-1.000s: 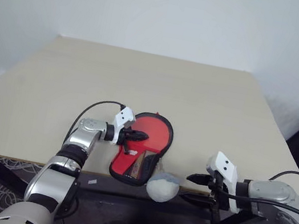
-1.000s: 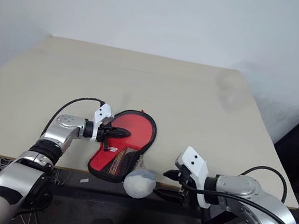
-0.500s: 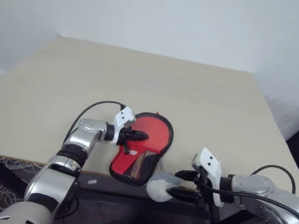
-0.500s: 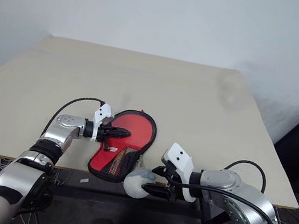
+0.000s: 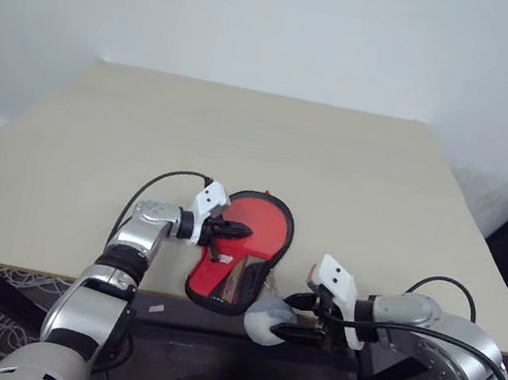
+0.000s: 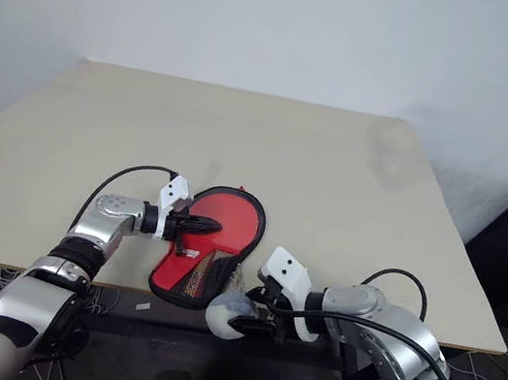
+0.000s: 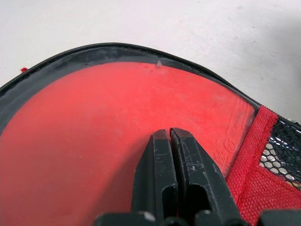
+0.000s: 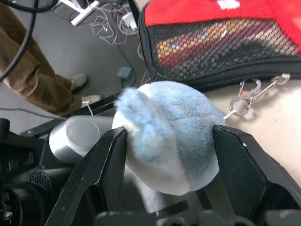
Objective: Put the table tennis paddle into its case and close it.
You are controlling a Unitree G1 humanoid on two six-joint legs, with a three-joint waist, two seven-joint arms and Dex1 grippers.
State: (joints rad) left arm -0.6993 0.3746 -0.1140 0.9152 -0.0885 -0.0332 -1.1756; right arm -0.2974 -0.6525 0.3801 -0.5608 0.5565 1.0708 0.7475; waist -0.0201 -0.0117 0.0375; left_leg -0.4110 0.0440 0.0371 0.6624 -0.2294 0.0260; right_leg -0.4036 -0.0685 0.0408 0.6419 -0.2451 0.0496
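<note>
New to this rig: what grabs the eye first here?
The red case lying open at the near edge of the table, with the paddle's red face inside it. The left gripper rests shut on that face. Just off the table edge, the right gripper has its fingers on either side of a fluffy grey-blue tag clipped to the case.

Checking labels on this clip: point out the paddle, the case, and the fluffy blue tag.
paddle [image 7: 94, 127], left wrist view, on the red rubber face.
case [image 8: 211, 42], right wrist view, on the mesh pocket.
fluffy blue tag [image 8: 164, 132], right wrist view, on its front between the right gripper's fingers.
</note>
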